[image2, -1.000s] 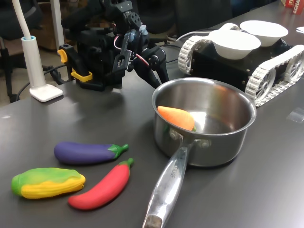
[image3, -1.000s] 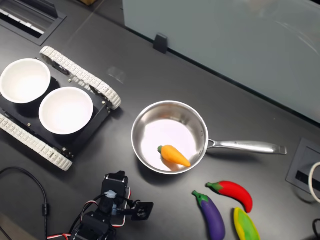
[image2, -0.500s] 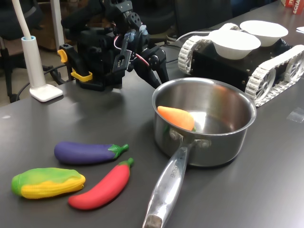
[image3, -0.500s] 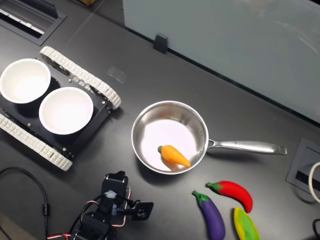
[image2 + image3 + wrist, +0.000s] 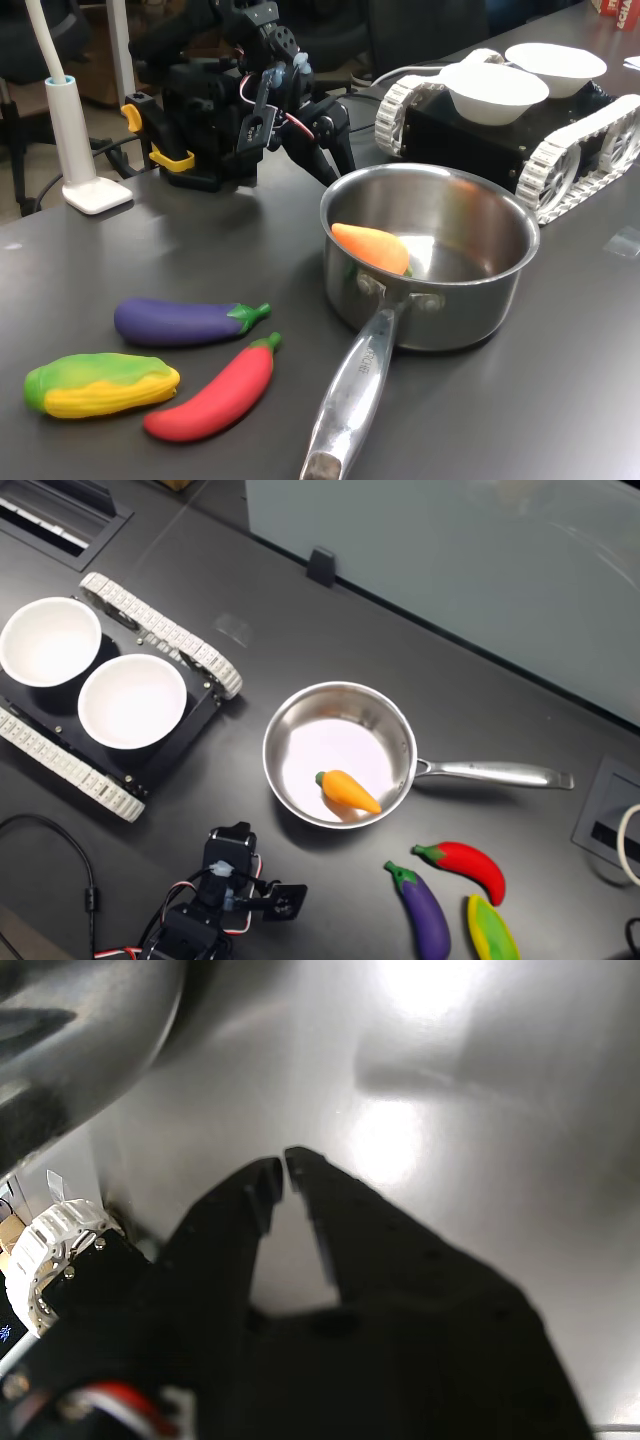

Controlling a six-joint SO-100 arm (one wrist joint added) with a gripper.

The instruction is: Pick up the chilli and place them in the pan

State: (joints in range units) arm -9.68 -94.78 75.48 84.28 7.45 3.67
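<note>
A: Where is the hand, and how does it stand?

B: In the wrist view the black hand [image 5: 285,1160] has its two fingertips pressed almost together, a thin slit between them, with nothing held. It hangs over bare dark bench [image 5: 480,1160]. In the first exterior view the hand [image 5: 335,165] points down, just behind the pan's far rim, with the folded arm [image 5: 225,110] behind it.

A: What is nearest to it?

B: The pan [image 5: 430,255], a shiny steel saucepan. Its long handle [image 5: 350,400] runs toward the camera in the first exterior view. In the second exterior view the pan [image 5: 300,740] sits mid-bench, its handle pointing to the second exterior view's right.

A: Is anything inside it?

B: An orange carrot toy [image 5: 372,247] lies in it, against the wall on the handle side.

A: And the chilli?

B: The chilli [image 5: 215,392] lies flat on the bench, outside the pan, to the left of the handle in the first exterior view, well apart from the hand. Its green stem points up toward a purple aubergine toy [image 5: 185,321] just beside it. A yellow and green corn toy [image 5: 100,384] lies next to both.

A: What else is there?

B: Two white bowls [image 5: 495,92] rest on a small tracked vehicle [image 5: 580,140] beyond the pan. A white lamp base [image 5: 95,190] stands at the first exterior view's left.
</note>
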